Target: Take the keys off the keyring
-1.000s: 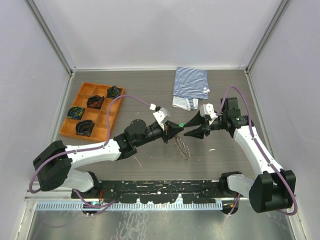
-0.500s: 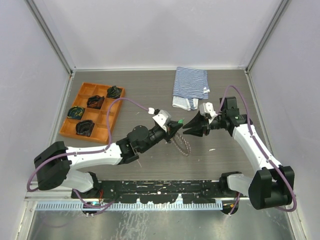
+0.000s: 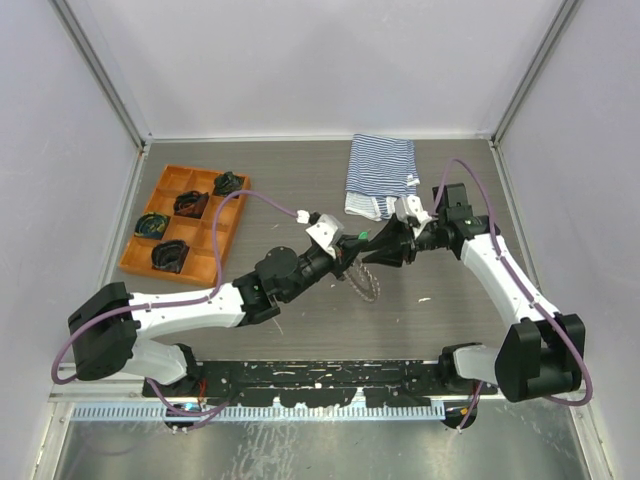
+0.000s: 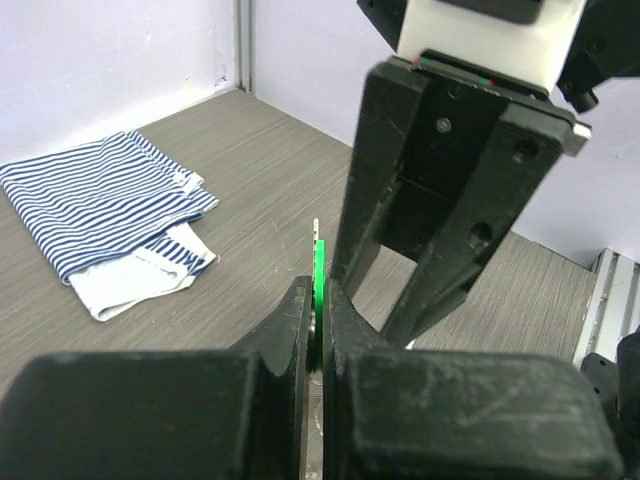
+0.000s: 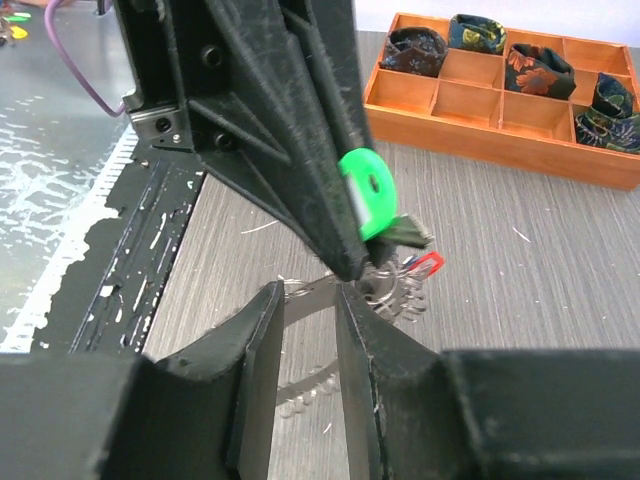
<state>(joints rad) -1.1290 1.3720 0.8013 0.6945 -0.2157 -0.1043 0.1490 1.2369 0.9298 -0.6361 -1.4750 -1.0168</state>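
Note:
My left gripper is shut on the green key and holds it above the table. The key's head shows edge-on between the jaws in the left wrist view and as a round green disc in the right wrist view. The metal keyring hangs under the left fingertip, with a red key on it. The braided chain cord droops from it in a loop above the table. My right gripper is open, its fingers straddling the cord just below the left gripper's tip.
A striped blue-white cloth lies at the back of the table, also in the left wrist view. An orange compartment tray with dark bundles sits at the left, also in the right wrist view. A black rail runs along the near edge.
My right gripper has partly closed beside the left gripper, and their tips now overlap. The left gripper has shifted slightly up and back with the green key.

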